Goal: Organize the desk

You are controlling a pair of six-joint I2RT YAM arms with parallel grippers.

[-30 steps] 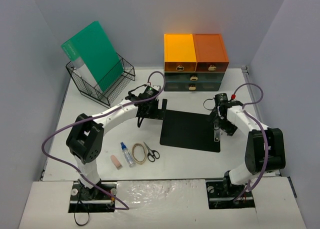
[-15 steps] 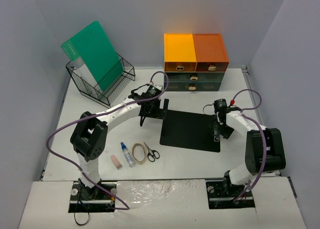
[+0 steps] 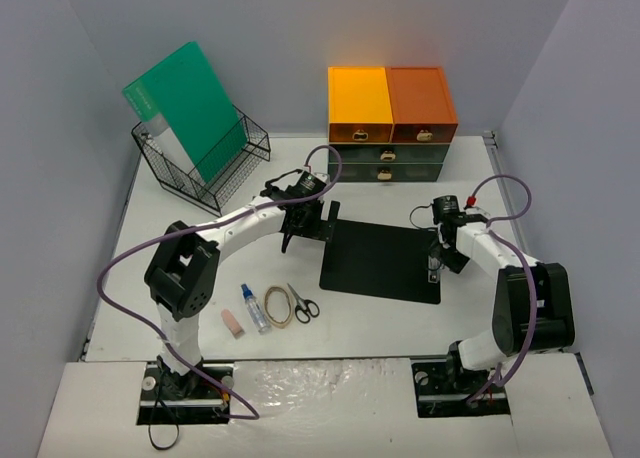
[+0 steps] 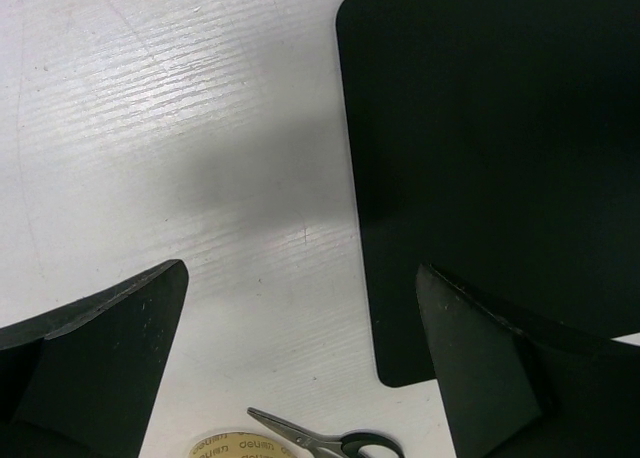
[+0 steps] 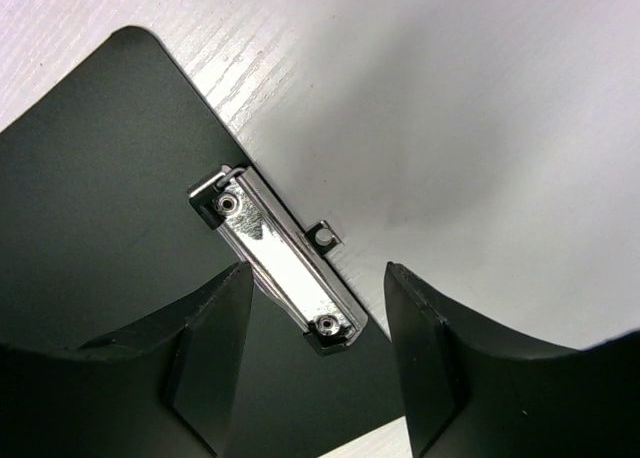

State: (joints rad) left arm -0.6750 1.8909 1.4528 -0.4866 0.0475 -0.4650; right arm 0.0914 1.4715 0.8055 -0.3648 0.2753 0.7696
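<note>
Though indistinct from above, the silver metal clip (image 5: 270,243) of the flat black clipboard (image 5: 100,178) sits within the parted, empty right tool (image 5: 316,273); the left tool (image 4: 300,270) gapes wide, empty.

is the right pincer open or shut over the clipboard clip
Open. The right pincer has its fingers apart, with the metal clip of the clipboard in the gap.

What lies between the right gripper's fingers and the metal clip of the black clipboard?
Nothing visible. In the right wrist view, the open right gripper frames the metal clip at the edge of the clipboard, which lies on the desk. Only open air separates them.
</note>
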